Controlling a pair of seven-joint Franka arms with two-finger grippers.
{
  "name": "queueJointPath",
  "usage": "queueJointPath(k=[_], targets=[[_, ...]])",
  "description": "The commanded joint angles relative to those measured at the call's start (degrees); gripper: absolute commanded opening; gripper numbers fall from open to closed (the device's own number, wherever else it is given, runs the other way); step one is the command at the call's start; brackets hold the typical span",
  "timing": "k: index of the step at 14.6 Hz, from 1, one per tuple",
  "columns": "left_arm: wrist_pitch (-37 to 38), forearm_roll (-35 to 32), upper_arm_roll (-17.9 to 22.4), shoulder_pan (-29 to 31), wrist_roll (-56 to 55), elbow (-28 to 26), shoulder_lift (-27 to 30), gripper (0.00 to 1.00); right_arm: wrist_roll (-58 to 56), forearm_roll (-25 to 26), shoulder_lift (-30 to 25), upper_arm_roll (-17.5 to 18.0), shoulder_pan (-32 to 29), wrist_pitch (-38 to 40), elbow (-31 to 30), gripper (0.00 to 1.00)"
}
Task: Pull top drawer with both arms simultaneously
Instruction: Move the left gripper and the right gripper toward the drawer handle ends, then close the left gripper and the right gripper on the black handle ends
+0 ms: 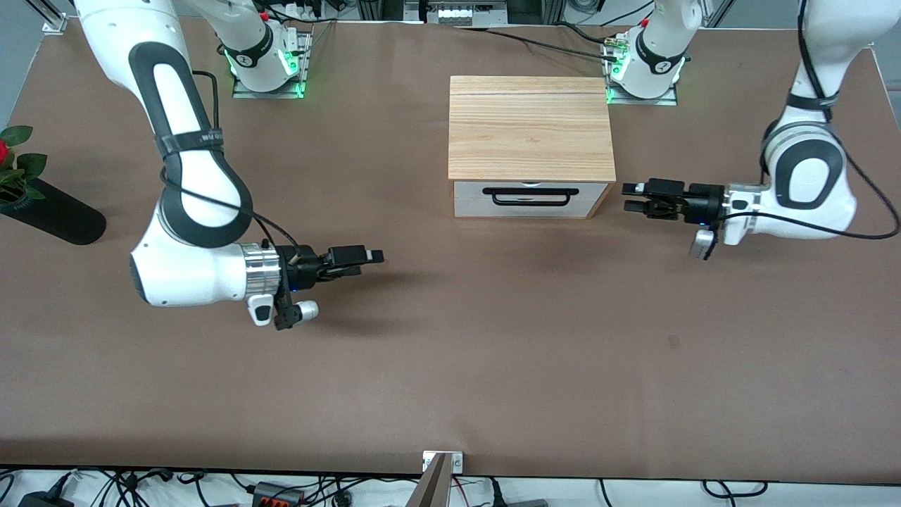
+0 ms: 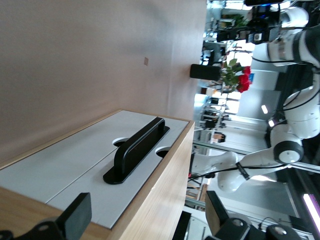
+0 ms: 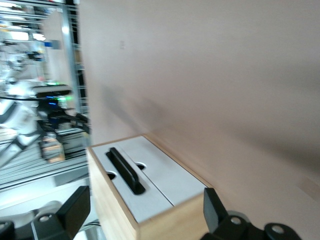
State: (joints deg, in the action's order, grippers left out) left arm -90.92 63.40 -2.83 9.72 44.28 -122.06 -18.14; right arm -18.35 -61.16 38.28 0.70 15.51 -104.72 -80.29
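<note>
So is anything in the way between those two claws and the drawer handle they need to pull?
Nothing visible. The left claw hangs open beside the cabinet, the right claw open over bare table. The top drawer is shut, its black handle unobstructed.

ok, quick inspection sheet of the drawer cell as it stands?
Surface: brown table mat, bare in front of the cabinet.
Job's things: white-fronted top drawer with black bar handle, shut, under light wood cabinet top.
Clutter: black vase of red flowers at the right arm's end.
Grippers: left gripper beside the cabinet, fingers open; right gripper over bare mat, fingers open.
Cables: black leads along both arms.
Surroundings: lab with shelving and other robot arms beyond the table.
</note>
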Motion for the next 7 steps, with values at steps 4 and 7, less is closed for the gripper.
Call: queueJointPath(k=[4,7], targets=[[-0.4,9.3,-2.3,-1.2,9.7,-1.1,-6.7,1.00,-17.6,-18.1,-0.1,-0.1,6.6,-11.6,-10.3,1.00],[-0.4,12.3,-3.8,-1.3,12.4,-1.2,-10.1,0.95,-28.9,-30.6,-0.3,-0.1,10.8,-14.2,-14.3,1.00]])
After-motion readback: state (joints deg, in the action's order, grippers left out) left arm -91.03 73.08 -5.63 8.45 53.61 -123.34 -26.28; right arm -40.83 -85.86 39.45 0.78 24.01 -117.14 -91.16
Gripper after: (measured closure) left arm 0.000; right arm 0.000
